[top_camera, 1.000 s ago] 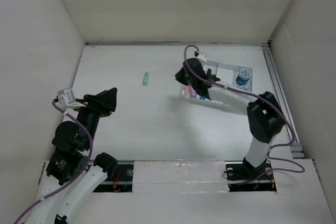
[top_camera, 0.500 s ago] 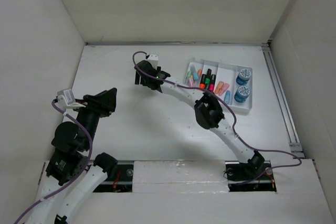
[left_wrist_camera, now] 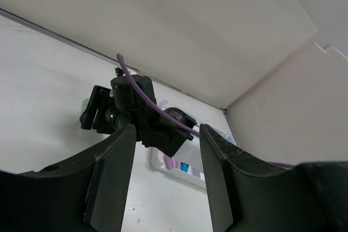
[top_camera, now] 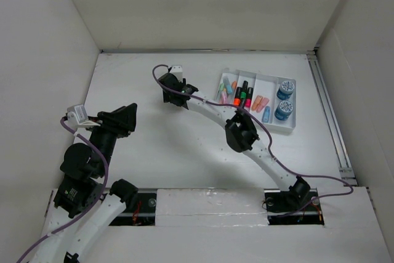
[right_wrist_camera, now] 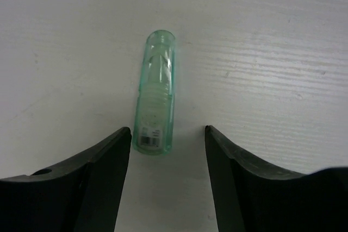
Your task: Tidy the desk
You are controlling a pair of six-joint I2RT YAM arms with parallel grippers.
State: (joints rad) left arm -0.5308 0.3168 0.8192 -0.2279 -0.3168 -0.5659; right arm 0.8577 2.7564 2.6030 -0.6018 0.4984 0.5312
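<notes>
The white desk [top_camera: 160,146] is the large flat tabletop. A small clear green tube [right_wrist_camera: 156,100] lies on it, its near end just between my right fingers, closer to the left finger. In the top view my right gripper [top_camera: 167,93] hovers over it and hides it. My right gripper [right_wrist_camera: 167,139] is open and empty. My left gripper [top_camera: 126,117] is open and empty at the left of the desk; in its own view [left_wrist_camera: 166,158] it faces the right arm's wrist [left_wrist_camera: 130,115].
A white compartmented tray [top_camera: 288,129] stands at the back right with several coloured markers [top_camera: 241,93] and two blue round containers [top_camera: 284,100]. It also shows in the left wrist view [left_wrist_camera: 179,168]. White walls [top_camera: 203,7] border the desk.
My right arm swung from the tray across to the back left and settled over the green tube, edging slightly further left in the last half second. The left arm has not moved.
</notes>
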